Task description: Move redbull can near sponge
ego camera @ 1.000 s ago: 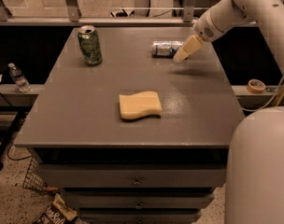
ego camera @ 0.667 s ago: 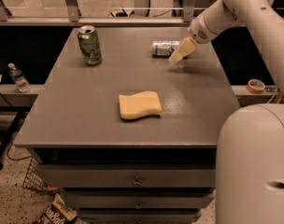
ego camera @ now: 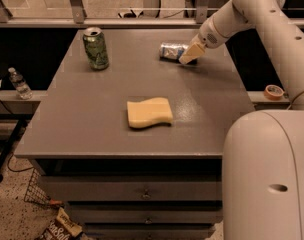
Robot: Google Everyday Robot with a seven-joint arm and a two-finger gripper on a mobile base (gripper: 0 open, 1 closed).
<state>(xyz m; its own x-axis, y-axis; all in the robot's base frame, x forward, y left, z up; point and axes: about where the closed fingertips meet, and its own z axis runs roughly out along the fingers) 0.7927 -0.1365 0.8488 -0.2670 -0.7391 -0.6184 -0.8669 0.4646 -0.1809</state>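
Note:
The redbull can (ego camera: 172,51) lies on its side near the far right of the grey table (ego camera: 92,119), silver with blue patches. My gripper (ego camera: 189,55) reaches down from the upper right and sits right at the can's right end, partly covering it. The pale-yellow sponge (ego camera: 149,112) lies flat near the middle of the table, well in front of the can and apart from it.
A green can (ego camera: 95,48) stands upright at the far left of the table. My white base (ego camera: 269,179) fills the lower right. A water bottle (ego camera: 18,83) and a tape roll (ego camera: 274,91) sit on ledges beside the table. Drawers (ego camera: 142,191) lie below the tabletop.
My gripper has moved a little left and down toward the right end of the redbull can. The can has shifted slightly left; the sponge and the green can have not moved.

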